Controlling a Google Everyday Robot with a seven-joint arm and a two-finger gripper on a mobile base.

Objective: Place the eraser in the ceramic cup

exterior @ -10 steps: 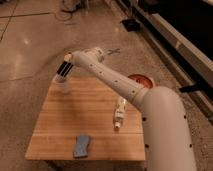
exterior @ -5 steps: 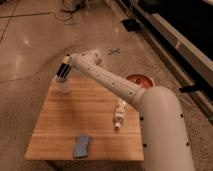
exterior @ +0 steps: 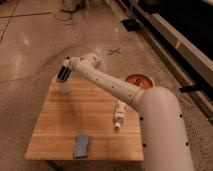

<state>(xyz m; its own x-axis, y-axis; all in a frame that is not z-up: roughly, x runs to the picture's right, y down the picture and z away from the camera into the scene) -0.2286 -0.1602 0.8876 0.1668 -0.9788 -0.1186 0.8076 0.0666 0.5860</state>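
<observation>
- A white robot arm reaches from the lower right across a wooden bench (exterior: 95, 112) toward its far left corner.
- The pincer (exterior: 64, 75) sits at the end of the arm, over that far left corner, pointing more sideways than down.
- The pincer is opening around the eraser (exterior: 63, 73), a flat black block with pale stripes, upright and slightly tilted.
- The ceramic cup (exterior: 63, 87), small, pale and glossy, stands directly under the pincer, on the bench close to its left edge.
- The lower end of the eraser meets the mouth of the cup; whether it has gone inside cannot be told.
- A white tube-shaped bottle (exterior: 119, 115) lies on the bench well to the right of the pincer and nearer the viewer, close beside the robot's body.
- A blue sponge-like block (exterior: 82, 145) lies flat on the bench near its front edge, well apart from the pincer, nearer the viewer and slightly right.
- An orange-red round bowl (exterior: 138, 80) sits far to the right of the pincer, at the bench's far right corner, partly hidden by the arm.
- The bench stands on a pale speckled floor (exterior: 30, 45).
</observation>
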